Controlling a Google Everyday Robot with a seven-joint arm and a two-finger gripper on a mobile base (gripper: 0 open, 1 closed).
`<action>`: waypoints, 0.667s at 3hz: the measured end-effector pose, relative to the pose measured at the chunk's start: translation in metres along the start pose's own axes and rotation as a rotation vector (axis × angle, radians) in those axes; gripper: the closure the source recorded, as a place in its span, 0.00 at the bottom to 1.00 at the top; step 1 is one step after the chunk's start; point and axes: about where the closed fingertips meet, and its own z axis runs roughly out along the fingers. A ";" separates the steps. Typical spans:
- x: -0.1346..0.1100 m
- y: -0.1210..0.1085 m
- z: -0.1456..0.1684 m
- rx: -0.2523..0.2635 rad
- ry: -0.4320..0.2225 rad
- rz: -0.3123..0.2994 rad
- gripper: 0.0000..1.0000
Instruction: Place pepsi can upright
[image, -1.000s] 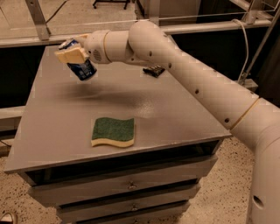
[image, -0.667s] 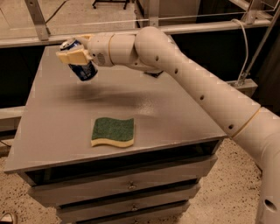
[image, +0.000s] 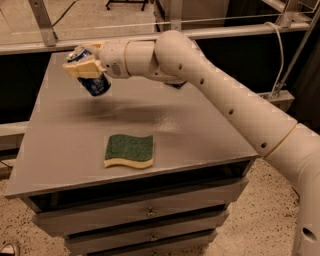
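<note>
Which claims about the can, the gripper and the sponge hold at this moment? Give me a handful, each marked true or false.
1. The gripper is shut on the pepsi can. True.
2. The pepsi can stands upright on the table. False: it hangs tilted in the gripper, clear of the tabletop, over the far left part.
3. The green sponge lies flat on the table near its front edge. True.
4. The sponge touches the can. False: they are well apart, with bare tabletop between them.
5. The gripper is over the sponge. False: it is farther back and to the left of it.
</note>
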 end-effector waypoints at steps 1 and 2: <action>0.002 0.003 0.000 -0.019 -0.007 0.017 1.00; 0.005 0.012 -0.014 0.002 -0.028 0.040 1.00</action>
